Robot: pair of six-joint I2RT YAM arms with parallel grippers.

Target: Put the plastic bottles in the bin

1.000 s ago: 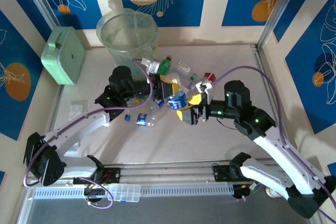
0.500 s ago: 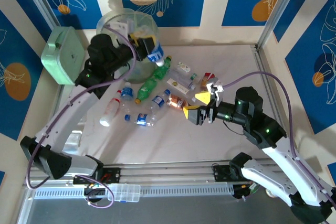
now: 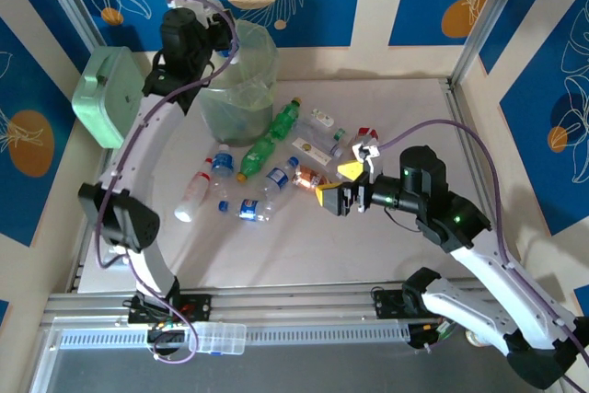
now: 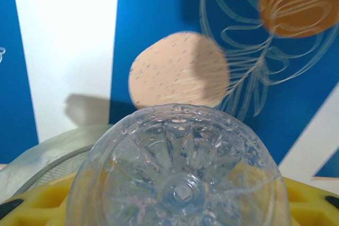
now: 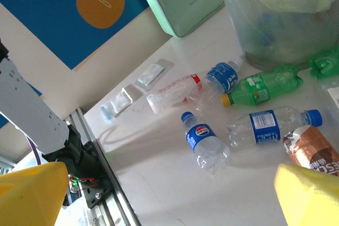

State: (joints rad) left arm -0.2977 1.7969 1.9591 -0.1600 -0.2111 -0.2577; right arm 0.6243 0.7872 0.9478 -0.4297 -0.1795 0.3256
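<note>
**Table** [image 3: 396, 112]: pale top, walled by blue-and-cream panels.

**Bin** [image 3: 241, 89]: tall, round and translucent. It is stood at the far left of the table.

**Mint-green box** [image 3: 110, 98]: square, with a handle. It is leant at the left wall, just beside the bin.

**Left gripper** [image 4: 175, 213]: raised at the bin's top. Its yellow fingers [image 4: 32, 205] are pressed on a clear bottle [image 4: 177, 173], whose ribbed base is turned toward the wrist camera. The bin's rim is seen just behind and below the bottle.

**Right gripper** [image 3: 342, 189]: held high over the table, to the right of the scattered bottles. Its yellow fingers [image 5: 32, 197] are spread wide, and nothing is held between them.

**Green bottle** [image 3: 270, 142]: laid on its side just in front of the bin, its yellow cap pointed toward the arms.

**Long clear bottle** [image 5: 270, 125]: blue cap, blue label. It is laid on its side near the green bottle.

**Red-capped bottle** [image 5: 172, 91]: pale, on its side, at the left of the group.

**Crushed blue-capped bottle** [image 5: 205, 144]: laid nearest the arms.

**Short blue-labelled bottle** [image 5: 222, 77]: laid between the red-capped bottle and the green bottle.

**Brown packet** [image 3: 308, 178]: laid just beside the long clear bottle, on the right gripper's side.

**Clear sachets** [image 5: 151, 75]: flat on the table, left of the bottles and apart from them.
</note>
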